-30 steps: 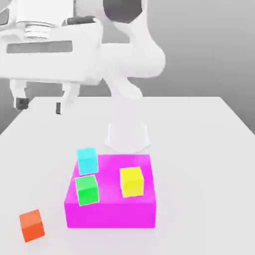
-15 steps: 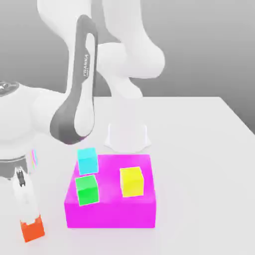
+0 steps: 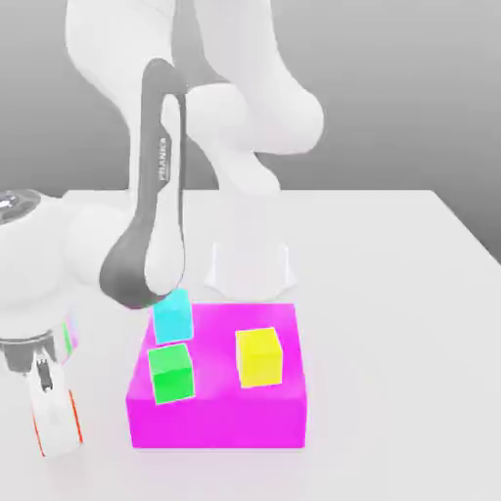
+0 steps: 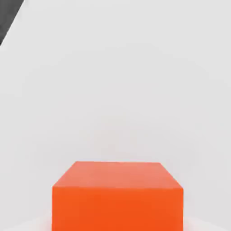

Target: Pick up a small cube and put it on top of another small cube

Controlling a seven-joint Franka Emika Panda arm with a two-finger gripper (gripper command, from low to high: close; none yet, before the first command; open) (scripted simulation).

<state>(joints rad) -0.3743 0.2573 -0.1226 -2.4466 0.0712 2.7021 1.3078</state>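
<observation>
The gripper [image 3: 54, 431] reaches down to the white table [image 3: 391, 294] at the exterior view's left, its fingers around an orange cube [image 4: 117, 196]; whether they grip it is unclear. Farther back, green [image 3: 170, 372], yellow [image 3: 259, 356] and cyan [image 3: 173, 315] cubes sit on a magenta block [image 3: 220, 416].

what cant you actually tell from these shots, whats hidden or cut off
- Orange cube: in the exterior view the gripper covers nearly all of it, leaving an orange sliver; in the hand view its lower part is cut off by the picture's edge.
- Grip: whether the cube is clamped cannot be told.
- Cyan cube: its upper corner is hidden behind the arm's grey link in the exterior view.
- Magenta block: its back side faces away.
</observation>
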